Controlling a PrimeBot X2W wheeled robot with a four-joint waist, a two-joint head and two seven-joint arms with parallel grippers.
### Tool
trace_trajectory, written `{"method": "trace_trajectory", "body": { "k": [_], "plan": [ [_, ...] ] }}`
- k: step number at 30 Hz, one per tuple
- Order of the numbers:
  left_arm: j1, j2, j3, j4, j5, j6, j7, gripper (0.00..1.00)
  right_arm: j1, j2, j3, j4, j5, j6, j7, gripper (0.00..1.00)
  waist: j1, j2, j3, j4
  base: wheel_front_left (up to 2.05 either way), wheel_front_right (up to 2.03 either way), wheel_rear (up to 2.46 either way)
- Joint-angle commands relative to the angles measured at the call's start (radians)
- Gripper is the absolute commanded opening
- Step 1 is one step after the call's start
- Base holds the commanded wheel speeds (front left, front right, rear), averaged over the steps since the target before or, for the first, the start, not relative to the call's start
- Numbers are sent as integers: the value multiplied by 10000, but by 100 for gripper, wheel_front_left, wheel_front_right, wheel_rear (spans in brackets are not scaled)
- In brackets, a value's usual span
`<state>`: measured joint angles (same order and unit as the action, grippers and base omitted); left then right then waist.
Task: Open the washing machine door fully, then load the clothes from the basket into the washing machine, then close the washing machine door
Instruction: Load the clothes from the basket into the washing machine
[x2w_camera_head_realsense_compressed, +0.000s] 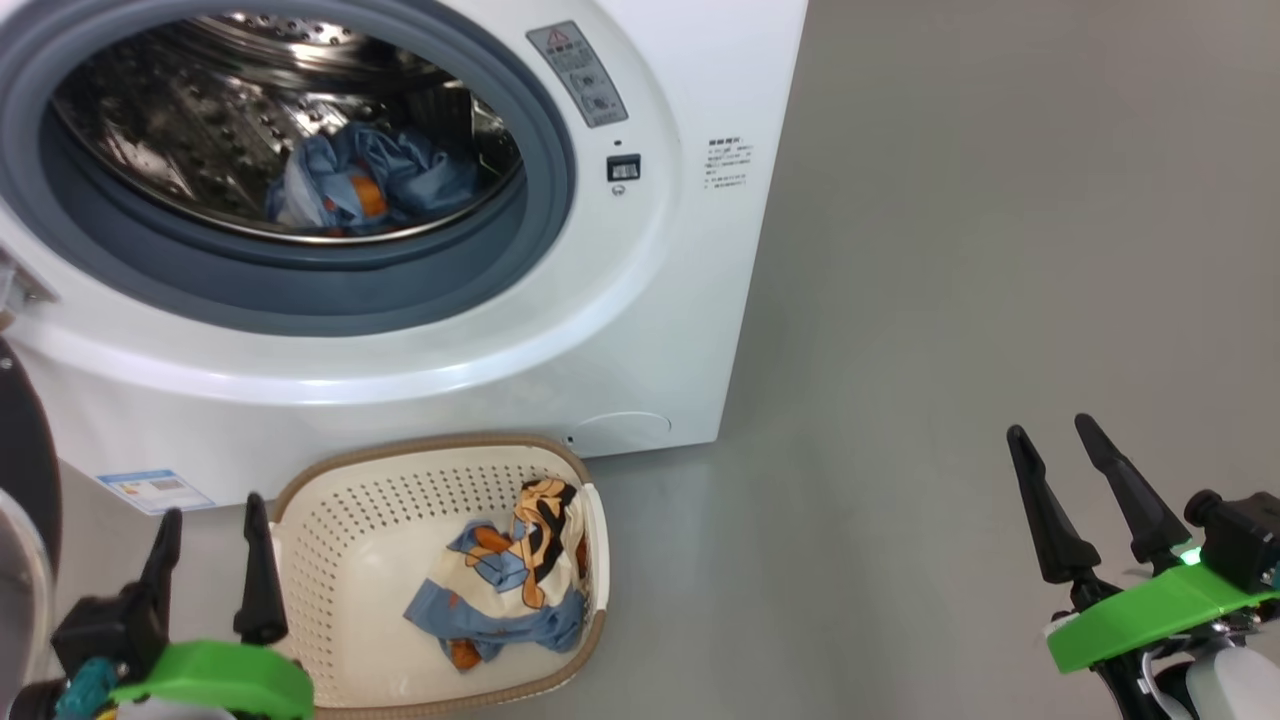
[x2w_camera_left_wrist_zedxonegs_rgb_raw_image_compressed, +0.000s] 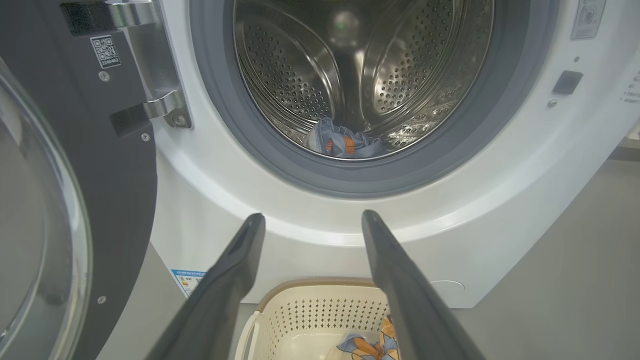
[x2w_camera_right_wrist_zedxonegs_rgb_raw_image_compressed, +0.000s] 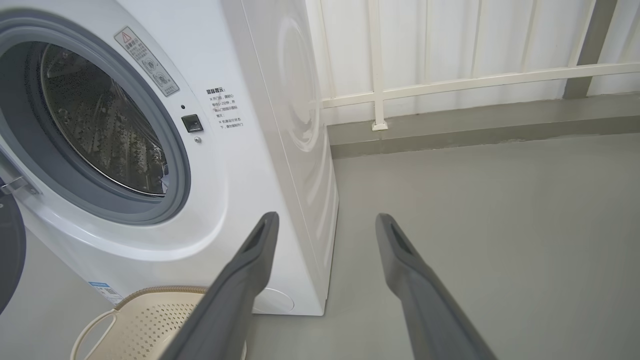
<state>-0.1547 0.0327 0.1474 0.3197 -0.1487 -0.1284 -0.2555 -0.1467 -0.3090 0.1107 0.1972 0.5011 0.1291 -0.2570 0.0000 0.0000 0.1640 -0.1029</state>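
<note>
The white washing machine (x2w_camera_head_realsense_compressed: 640, 330) stands open, its black-rimmed door (x2w_camera_left_wrist_zedxonegs_rgb_raw_image_compressed: 75, 200) swung out to the left. One blue garment (x2w_camera_head_realsense_compressed: 365, 185) lies in the steel drum (x2w_camera_left_wrist_zedxonegs_rgb_raw_image_compressed: 360, 75). On the floor in front sits the cream basket (x2w_camera_head_realsense_compressed: 340, 560) holding a blue and cream printed garment (x2w_camera_head_realsense_compressed: 510, 580). My left gripper (x2w_camera_head_realsense_compressed: 210, 520) is open and empty just left of the basket; in the left wrist view it (x2w_camera_left_wrist_zedxonegs_rgb_raw_image_compressed: 310, 220) points at the machine front below the gasket. My right gripper (x2w_camera_head_realsense_compressed: 1050, 440) is open and empty over the floor far right of the basket.
Grey floor (x2w_camera_head_realsense_compressed: 1000, 250) stretches to the right of the machine. A white railing and panelled wall (x2w_camera_right_wrist_zedxonegs_rgb_raw_image_compressed: 450, 85) run behind it. The open door edge (x2w_camera_head_realsense_compressed: 25, 440) stands close to my left arm.
</note>
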Motion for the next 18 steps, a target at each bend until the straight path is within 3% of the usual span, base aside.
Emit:
{"method": "trace_trajectory", "body": {
  "k": [1, 18],
  "plan": [
    [198, 186, 332, -448, -85, -22, -63, 100, 189, -205, 68, -266, -114, 16, -48, 100, 0, 0, -206, 126, 0, 0, 0],
    [1782, 177, 458, -1813, -471, 6, -63, 100, 586, -257, -249, -349, -178, 16, -48, 100, 0, 0, -418, 152, 0, 0, 0]
  ]
}}
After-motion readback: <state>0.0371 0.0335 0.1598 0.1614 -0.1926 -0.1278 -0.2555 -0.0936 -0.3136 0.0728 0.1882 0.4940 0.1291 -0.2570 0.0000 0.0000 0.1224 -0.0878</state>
